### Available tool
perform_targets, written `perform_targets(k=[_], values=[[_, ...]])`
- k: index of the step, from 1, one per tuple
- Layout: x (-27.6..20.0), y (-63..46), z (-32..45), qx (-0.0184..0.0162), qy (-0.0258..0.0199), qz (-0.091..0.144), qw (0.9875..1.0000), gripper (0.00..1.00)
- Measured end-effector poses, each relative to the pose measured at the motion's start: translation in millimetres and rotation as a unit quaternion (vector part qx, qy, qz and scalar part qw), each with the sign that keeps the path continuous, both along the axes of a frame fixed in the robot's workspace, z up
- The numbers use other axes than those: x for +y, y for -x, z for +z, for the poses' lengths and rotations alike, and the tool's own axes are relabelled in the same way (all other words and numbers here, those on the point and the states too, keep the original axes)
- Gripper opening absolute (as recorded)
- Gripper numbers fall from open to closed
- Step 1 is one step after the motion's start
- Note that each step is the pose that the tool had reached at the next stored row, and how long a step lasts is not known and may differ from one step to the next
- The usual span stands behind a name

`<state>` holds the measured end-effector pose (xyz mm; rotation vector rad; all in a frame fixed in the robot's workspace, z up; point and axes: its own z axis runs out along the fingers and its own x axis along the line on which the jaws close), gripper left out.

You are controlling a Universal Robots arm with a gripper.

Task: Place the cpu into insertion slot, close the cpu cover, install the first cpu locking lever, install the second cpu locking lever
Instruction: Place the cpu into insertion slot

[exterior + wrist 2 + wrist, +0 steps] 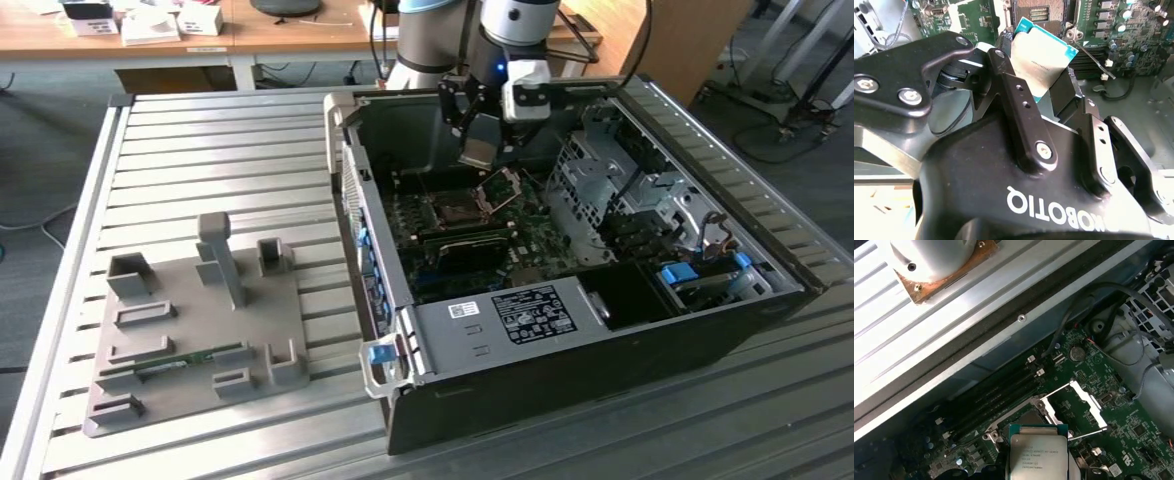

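Gripper (477, 135): down inside the open computer case (587, 340), closed snug on the chip, nothing else in its hold.
Fingers (1019, 100): pinch two opposite edges of the chip and leave its metal top bare to the second wrist view.
Chip (1040, 52): in the air, off the board, tilted rather than level in the exterior view.
Socket (1021, 416): bare dark recess in its silver frame on the green board (1134, 440), just beside the long black memory slots (989, 395).
Key relation: chip hangs above the socket without touching it. In the first wrist view it overlaps one edge of the frame instead of sitting square over the recess. By the look of it, socket lies below and a little ahead of the chip.
Cover (1076, 402): flipped up on its hinge at the exterior view's right of the socket, well clear of the way down.
Thin rod (1093, 59): likely a locking lever, swung free near the cover.
Progress: looks like the first step in hand. Chip not seated, cover not closed, levers not fastened.
Corner match of chip to socket: cannot tell from here.
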<state>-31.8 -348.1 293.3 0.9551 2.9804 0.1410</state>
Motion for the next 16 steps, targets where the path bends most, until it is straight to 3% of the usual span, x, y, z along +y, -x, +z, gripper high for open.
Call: perform_targets(k=[4,8,13,16], values=[[0.0,0.0,-0.8,0.0000,0.0000,-0.036,0.9993,0.54],[0.0,0.0,-2.2,0.0000,0.0000,-0.072,0.9974,0.54],[0.0,0.0,-2.3,0.0000,0.0000,-0.077,0.9971,0.54],[0.0,0.0,-3.0,0.0000,-0.0001,-0.091,0.9958,0.54]])
